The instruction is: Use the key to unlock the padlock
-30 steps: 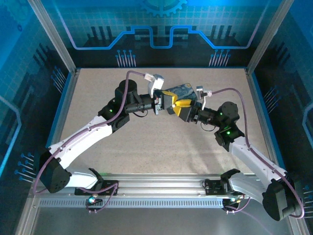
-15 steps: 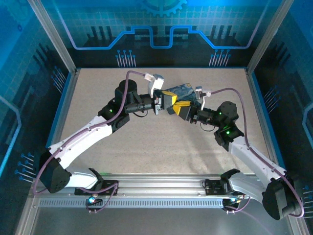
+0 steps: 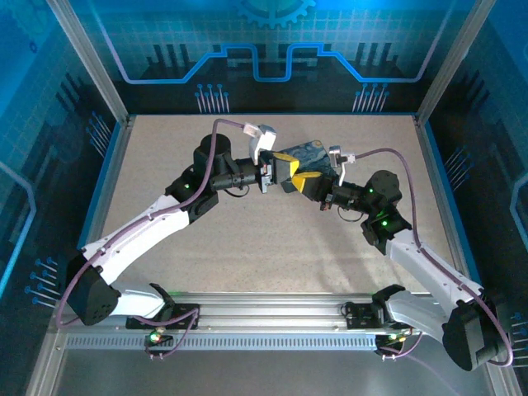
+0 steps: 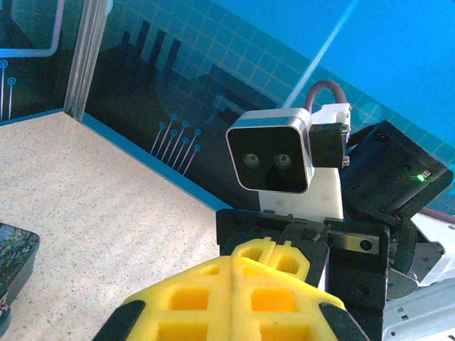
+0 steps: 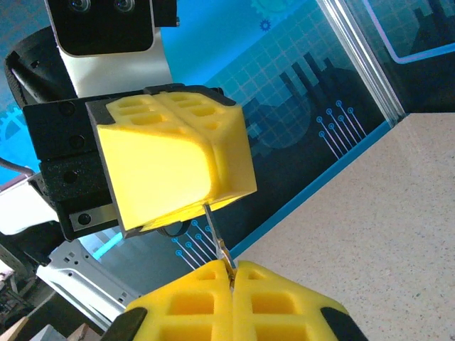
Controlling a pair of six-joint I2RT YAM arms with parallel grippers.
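1. Since a second ago, the yellow pads of the right gripper (image 3: 309, 182) have drawn in: they stood apart then, and now they are pressed together. Both arms sit where they were, meeting over the middle of the table (image 3: 247, 239).
2. We see the right gripper pinching the key (image 5: 215, 234) in the seam between its two pads, with most of the key's length standing free above them.
3. From the right wrist, the key looks to us like a very thin, flat sliver of dark metal with a pale glint along one edge. It is narrow and straight and leans slightly to the left.
4. Its upper end reaches the lower edge of the left gripper (image 3: 289, 173). What it meets there is hidden from us under the yellow foam.
5. From the left wrist, the left gripper's pads are closed against each other with no gap at the seam. We cannot tell whether anything is held between them.
6. From above, the two grippers are tip to tip, just in front of the blue painted tin (image 3: 312, 152). At that range the key is too small for us to pick out.
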